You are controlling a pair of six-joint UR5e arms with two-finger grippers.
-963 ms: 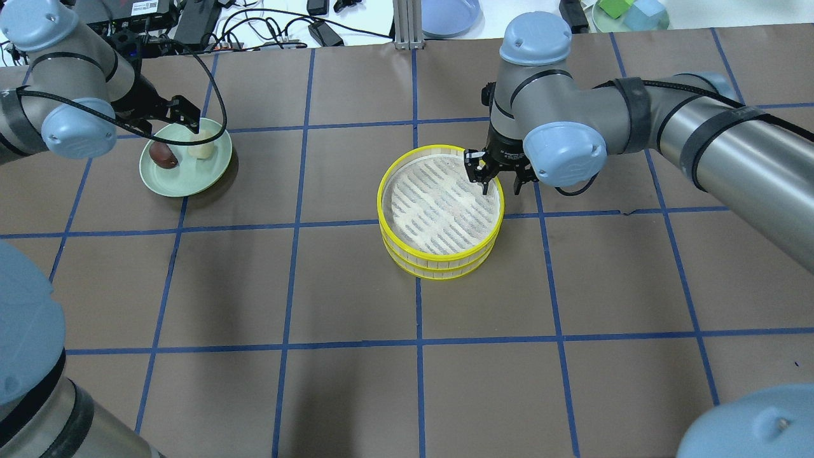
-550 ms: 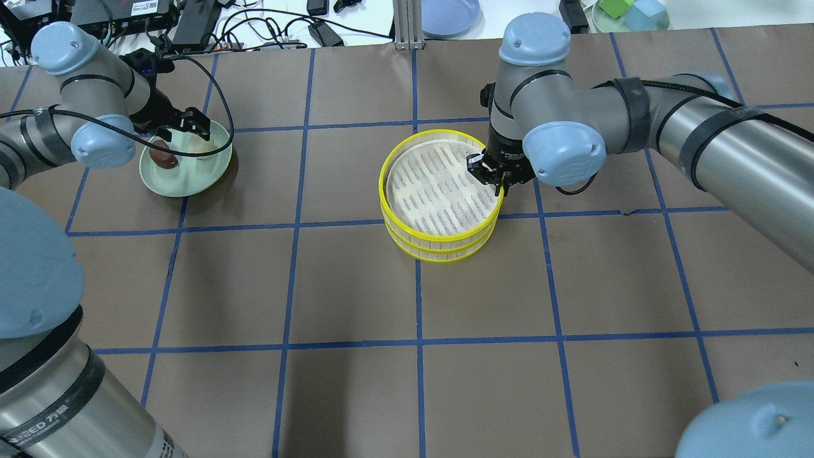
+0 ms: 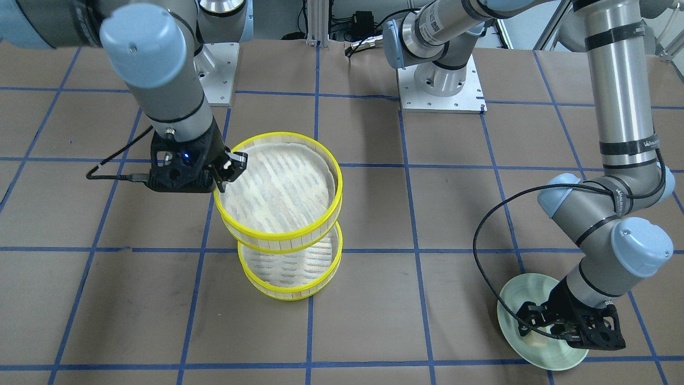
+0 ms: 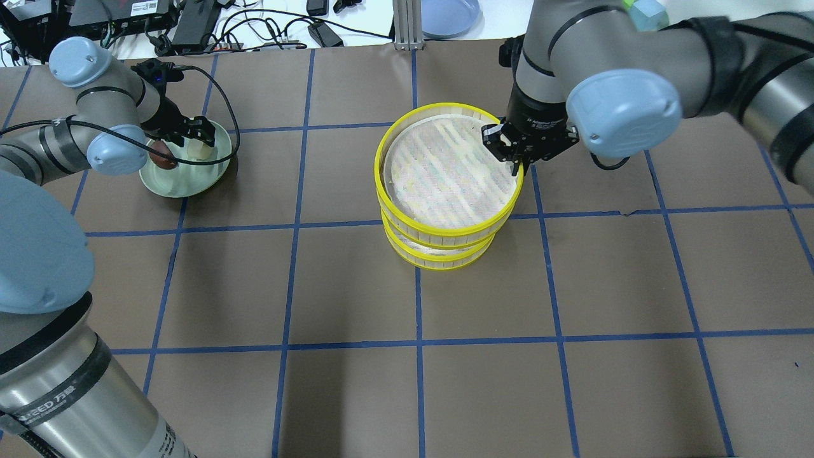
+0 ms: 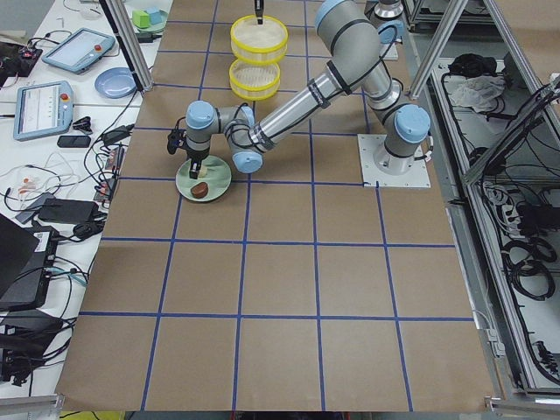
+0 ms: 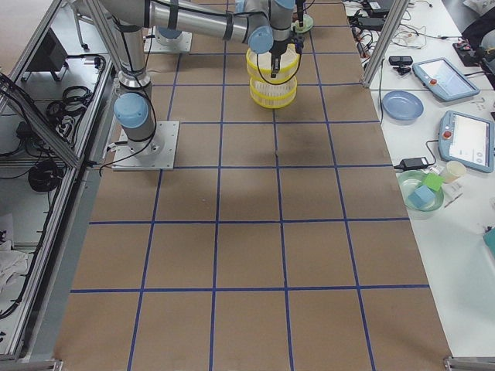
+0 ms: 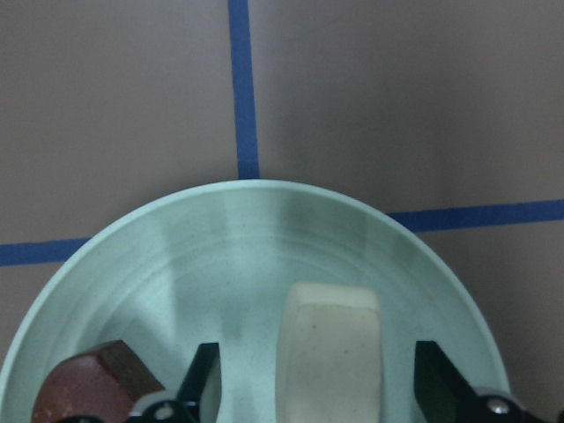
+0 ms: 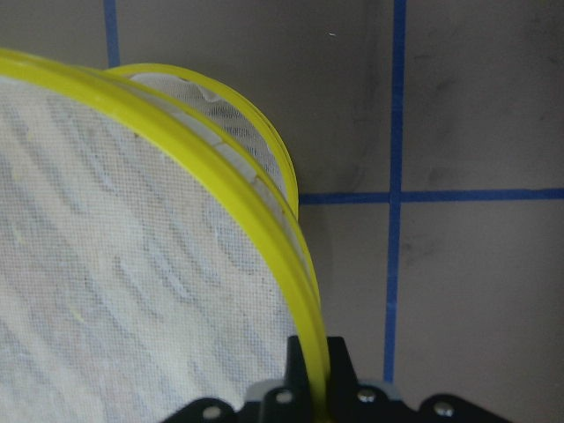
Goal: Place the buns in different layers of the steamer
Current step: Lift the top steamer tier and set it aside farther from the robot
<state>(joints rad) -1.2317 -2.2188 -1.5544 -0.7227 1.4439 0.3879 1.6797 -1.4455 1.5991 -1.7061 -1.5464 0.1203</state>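
Note:
The two steamer layers are apart. My right gripper (image 4: 514, 156) is shut on the yellow rim of the upper layer (image 4: 445, 178) and holds it in the air above the lower layer (image 4: 445, 261), which stands on the table. In the front view the upper layer (image 3: 278, 187) hangs above the lower layer (image 3: 291, 267); both are empty. The right wrist view shows the rim (image 8: 220, 176) between the shut jaws. My left gripper (image 7: 322, 388) is open, its fingers on either side of the cream-white bun (image 7: 328, 352) on the green plate (image 7: 264, 238). The reddish-brown bun (image 7: 92, 388) lies beside it.
The green plate (image 4: 191, 181) sits at the far left of the table. Beyond the table's back edge are a blue plate (image 4: 448, 16), cables and power bricks (image 4: 254, 25), and an aluminium post (image 4: 407, 25). The left arm's cable loops over the plate.
My right gripper closed on the upper layer's rim and lifted it off the lower layer. My left gripper moved down over the plate and now straddles the cream-white bun.

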